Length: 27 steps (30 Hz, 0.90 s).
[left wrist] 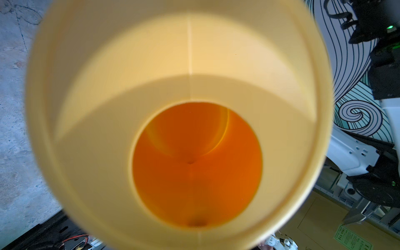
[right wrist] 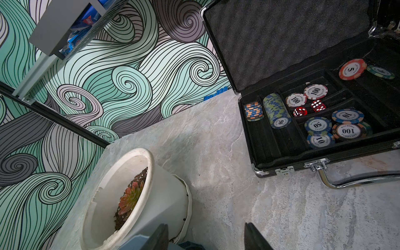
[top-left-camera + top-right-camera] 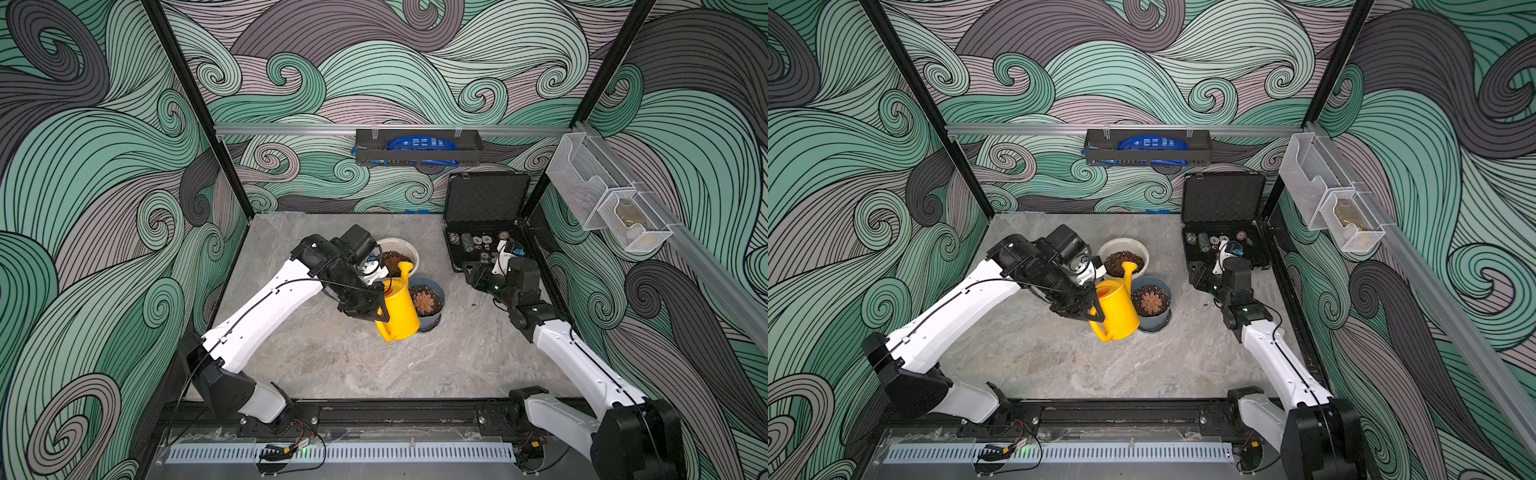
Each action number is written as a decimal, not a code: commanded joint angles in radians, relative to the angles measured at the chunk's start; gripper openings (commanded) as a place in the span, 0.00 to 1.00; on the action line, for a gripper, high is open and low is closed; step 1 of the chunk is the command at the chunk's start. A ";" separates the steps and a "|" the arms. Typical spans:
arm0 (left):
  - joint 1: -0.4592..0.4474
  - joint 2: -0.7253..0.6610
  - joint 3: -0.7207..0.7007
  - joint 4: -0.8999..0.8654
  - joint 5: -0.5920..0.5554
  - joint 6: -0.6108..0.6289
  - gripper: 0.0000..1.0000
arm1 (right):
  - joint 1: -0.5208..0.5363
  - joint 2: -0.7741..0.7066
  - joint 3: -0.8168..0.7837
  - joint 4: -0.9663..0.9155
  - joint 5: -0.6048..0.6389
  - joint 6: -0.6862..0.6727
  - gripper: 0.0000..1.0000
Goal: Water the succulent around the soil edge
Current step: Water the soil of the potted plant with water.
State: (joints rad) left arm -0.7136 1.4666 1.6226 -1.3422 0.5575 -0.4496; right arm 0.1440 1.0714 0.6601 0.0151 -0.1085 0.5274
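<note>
Landmark: blue-grey pot (image 3: 432,320) near the middle of the marble table (image 3: 332,365), standing upright.
Succulent (image 3: 423,302): pale pink rosette at the pot's centre, seen in both top views.
Soil edge (image 3: 1158,291): dark gritty ring between rosette and pot rim.
Watering can (image 3: 398,309): yellow, just beside the pot on the left arm's side, touching or nearly so; spout (image 3: 405,269) rising past the pot toward the white pot (image 3: 409,248) behind it.
Left gripper (image 3: 380,309): pressed together on the watering can's handle; wrist view filled by the can's interior (image 1: 194,164).
Right gripper (image 3: 471,272): fingers (image 2: 254,238) spread apart, pinching nothing, well to the pot's other side.
Poker chip case (image 3: 484,232): open, beyond the right gripper, away from the pot.
</note>
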 commanded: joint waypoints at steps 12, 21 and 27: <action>-0.005 -0.116 -0.075 -0.034 -0.054 0.051 0.00 | -0.008 -0.003 -0.010 0.022 -0.023 -0.002 0.60; -0.002 -0.178 -0.161 -0.037 -0.103 0.039 0.00 | -0.009 -0.004 -0.012 0.023 -0.025 -0.007 0.60; 0.009 -0.169 -0.135 -0.093 -0.200 0.025 0.00 | -0.009 -0.005 -0.013 0.026 -0.031 -0.006 0.60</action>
State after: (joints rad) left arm -0.7136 1.3109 1.4570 -1.3945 0.4286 -0.4198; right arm 0.1398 1.0714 0.6586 0.0235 -0.1261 0.5270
